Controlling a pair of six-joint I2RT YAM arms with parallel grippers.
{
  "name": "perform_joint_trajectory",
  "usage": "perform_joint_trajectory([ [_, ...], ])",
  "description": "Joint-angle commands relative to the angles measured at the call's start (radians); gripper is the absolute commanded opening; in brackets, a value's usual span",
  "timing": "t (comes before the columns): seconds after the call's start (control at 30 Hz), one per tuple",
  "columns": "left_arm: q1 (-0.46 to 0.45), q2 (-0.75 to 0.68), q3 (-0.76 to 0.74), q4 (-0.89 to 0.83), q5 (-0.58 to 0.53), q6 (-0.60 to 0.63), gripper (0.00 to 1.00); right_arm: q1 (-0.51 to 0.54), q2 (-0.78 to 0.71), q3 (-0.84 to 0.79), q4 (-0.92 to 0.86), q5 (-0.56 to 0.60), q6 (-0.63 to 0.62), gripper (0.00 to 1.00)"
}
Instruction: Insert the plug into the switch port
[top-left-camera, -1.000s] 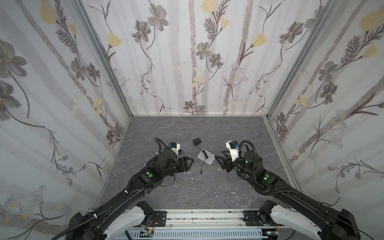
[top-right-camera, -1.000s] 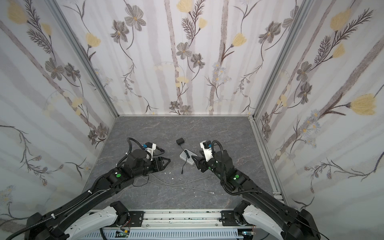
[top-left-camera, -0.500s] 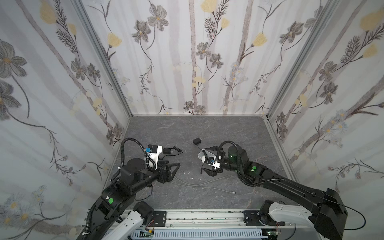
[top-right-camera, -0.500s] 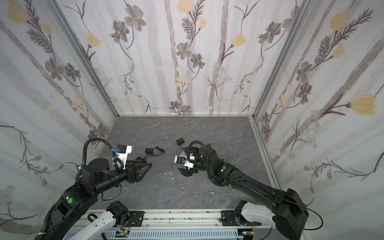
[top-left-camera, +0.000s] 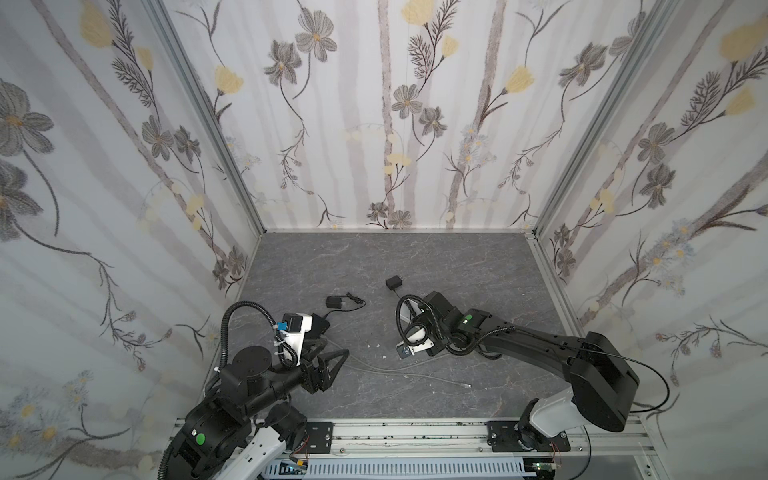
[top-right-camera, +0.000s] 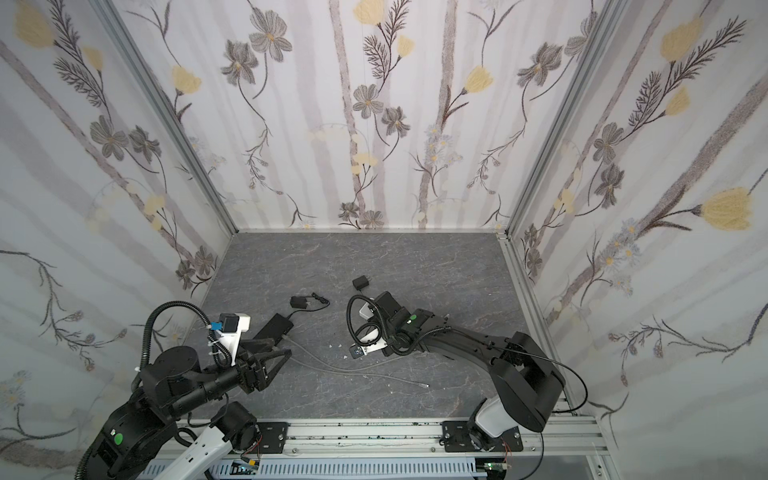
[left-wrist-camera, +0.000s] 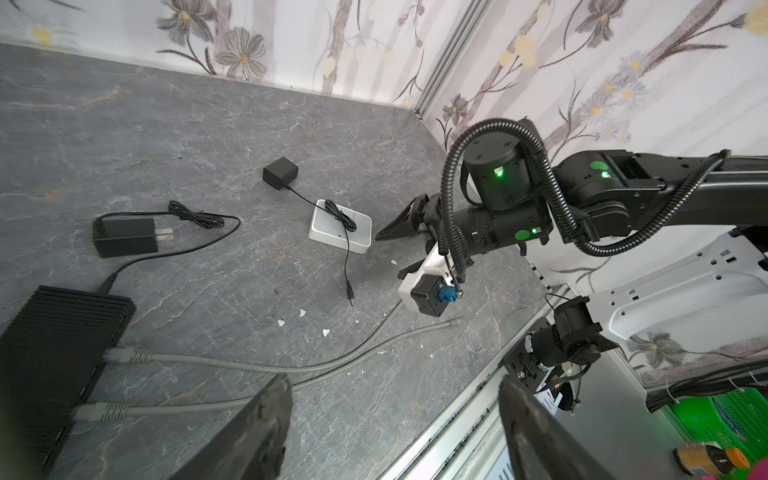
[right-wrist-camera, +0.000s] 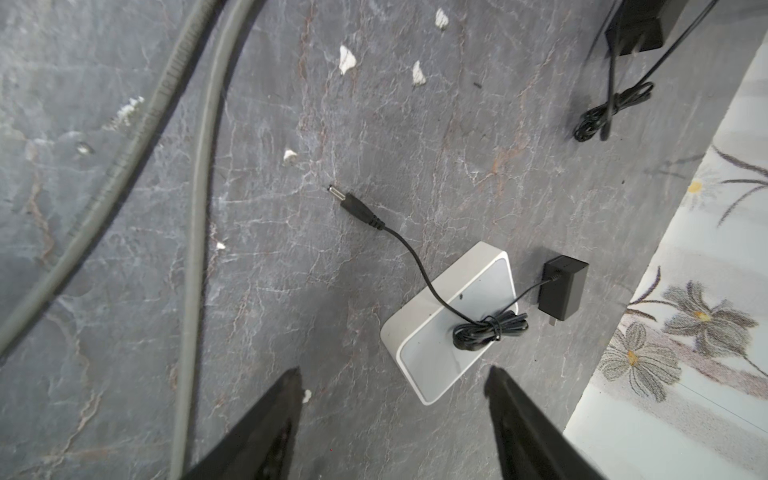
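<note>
Right gripper (right-wrist-camera: 392, 372), open and empty, hovers by the white switch box (right-wrist-camera: 453, 320); the plug (right-wrist-camera: 353, 205) lies loose beside it, best pinched squarely by its black sleeve; left gripper (left-wrist-camera: 392, 384), also open, hangs apart.

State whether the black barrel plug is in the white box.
Out. The black barrel plug lies bare on the grey tabletop, apart from the white box.

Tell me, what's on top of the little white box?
A thin black cord lies across the little white box, its tied-up coil resting on the grey top. The patch under the coil is hidden.
</note>
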Motion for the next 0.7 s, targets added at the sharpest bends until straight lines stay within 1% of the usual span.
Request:
perform_joint_trajectory([
  [0.0,0.005,-0.033,-0.008,0.019,-0.056,0.000,0.77,-0.005,0.056,0.036,0.007,0.010,-0.043,0.64],
  [0.13,0.008,-0.058,-0.018,0.032,-0.052,-0.006,0.77,-0.016,0.129,0.101,0.021,0.015,-0.009,0.63],
  [0.17,0.009,-0.057,-0.020,0.035,-0.052,-0.008,0.77,-0.013,0.148,0.126,0.002,0.009,-0.011,0.62],
  [0.23,0.012,-0.054,-0.021,0.037,-0.047,-0.009,0.77,-0.011,0.197,0.203,-0.060,-0.006,-0.025,0.54],
  [0.3,0.016,-0.051,-0.021,0.035,-0.051,-0.009,0.76,-0.010,0.260,0.286,-0.130,-0.002,-0.022,0.51],
  [0.37,0.026,-0.052,-0.018,0.029,-0.063,-0.009,0.76,-0.010,0.306,0.351,-0.174,-0.008,-0.006,0.52],
  [0.5,0.036,-0.063,-0.018,0.028,-0.067,-0.011,0.75,-0.004,0.339,0.383,-0.239,0.004,-0.022,0.53],
  [0.67,0.036,-0.074,-0.020,0.028,-0.069,-0.013,0.75,-0.001,0.371,0.382,-0.257,0.013,-0.007,0.51],
])
